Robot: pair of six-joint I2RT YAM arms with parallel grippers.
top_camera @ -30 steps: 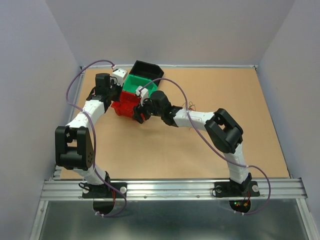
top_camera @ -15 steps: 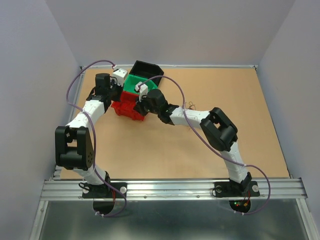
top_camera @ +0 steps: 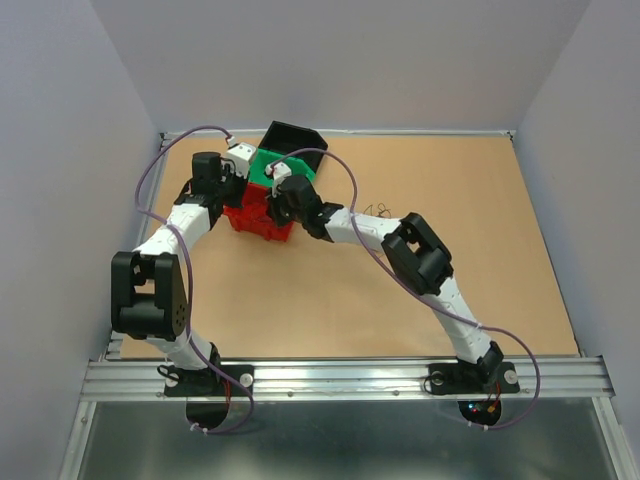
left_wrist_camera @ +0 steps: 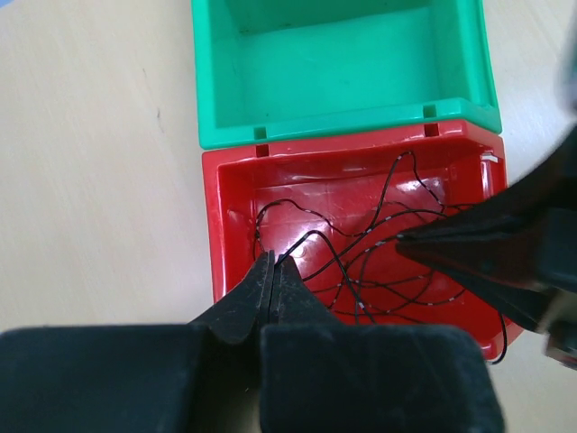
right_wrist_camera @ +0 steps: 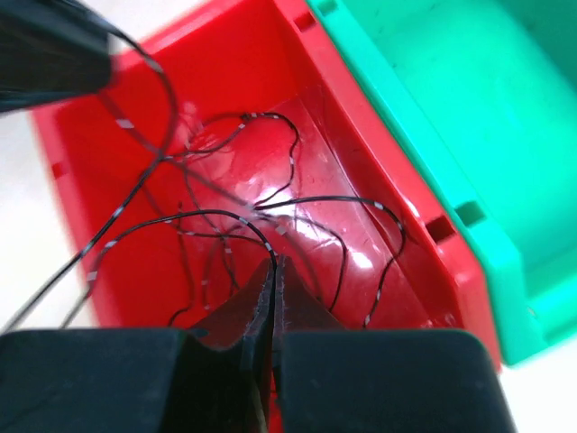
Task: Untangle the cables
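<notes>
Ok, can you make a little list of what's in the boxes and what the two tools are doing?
cables: thin dark strands, tangled, lying in the red bin
red bin: right against the green bin
green bin: nothing seen inside
black bin: behind the green bin
left tool: shut on a strand, over the red bin
right tool: shut on a strand too, over the red bin

Top camera: you can see only partly into the red bin (top_camera: 262, 222), between the two grippers. The wiry clump (top_camera: 381, 211) on the table (top_camera: 500, 250) is too fine to sort strand from strand.

Left wrist view: the right gripper (left_wrist_camera: 401, 240) is blurred and cut off by the right edge.

The left gripper (left_wrist_camera: 273, 263) has its fingers pressed together. Whether they pinch the cables (left_wrist_camera: 361, 262) cannot be told.
</notes>
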